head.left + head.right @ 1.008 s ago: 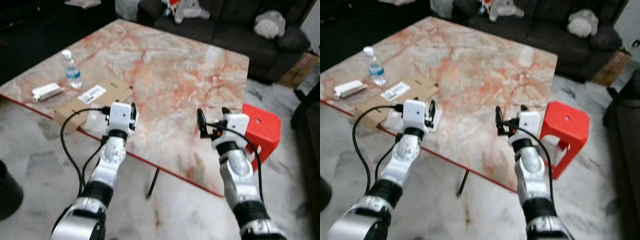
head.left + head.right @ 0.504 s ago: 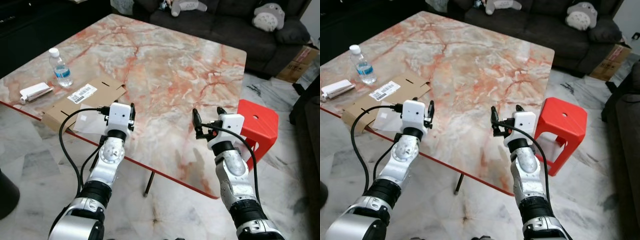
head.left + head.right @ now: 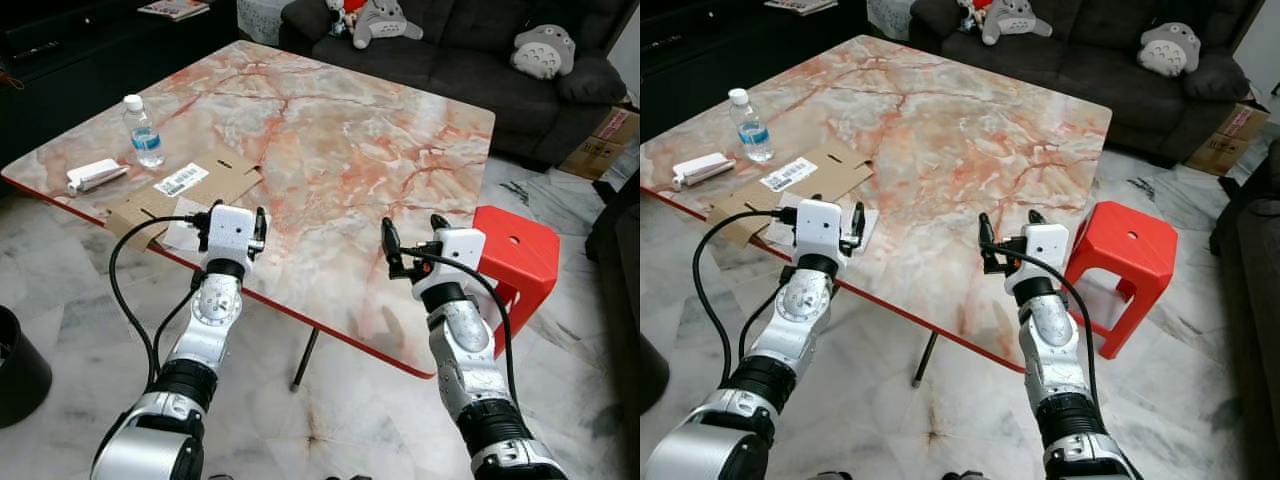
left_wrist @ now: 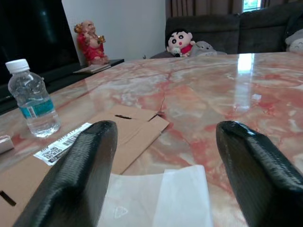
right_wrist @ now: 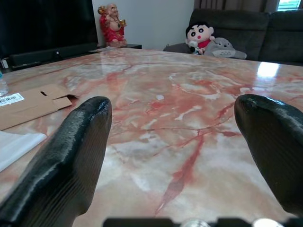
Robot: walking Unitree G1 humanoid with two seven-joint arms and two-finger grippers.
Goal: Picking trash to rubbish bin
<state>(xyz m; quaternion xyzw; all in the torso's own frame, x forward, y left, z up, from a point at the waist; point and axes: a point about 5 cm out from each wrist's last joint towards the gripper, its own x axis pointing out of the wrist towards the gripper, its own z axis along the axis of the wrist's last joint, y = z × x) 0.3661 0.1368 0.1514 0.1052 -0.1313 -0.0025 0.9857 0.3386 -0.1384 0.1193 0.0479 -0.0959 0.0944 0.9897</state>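
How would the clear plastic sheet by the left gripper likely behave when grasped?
The plastic sheet looks thin and lies flat on the table, so it is probably floppy, light and hard to pinch. It may slide on the glossy marble. The open left gripper hovers over it.

A pink-veined marble table (image 3: 330, 130) stands on pale marble floor (image 3: 70, 290), a red stool (image 3: 520, 250) at its right and a dark sofa (image 3: 470, 50) beyond.

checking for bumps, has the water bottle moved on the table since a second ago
No. The water bottle keeps its spot beside the flattened cardboard near the table's corner; only the camera shifted.
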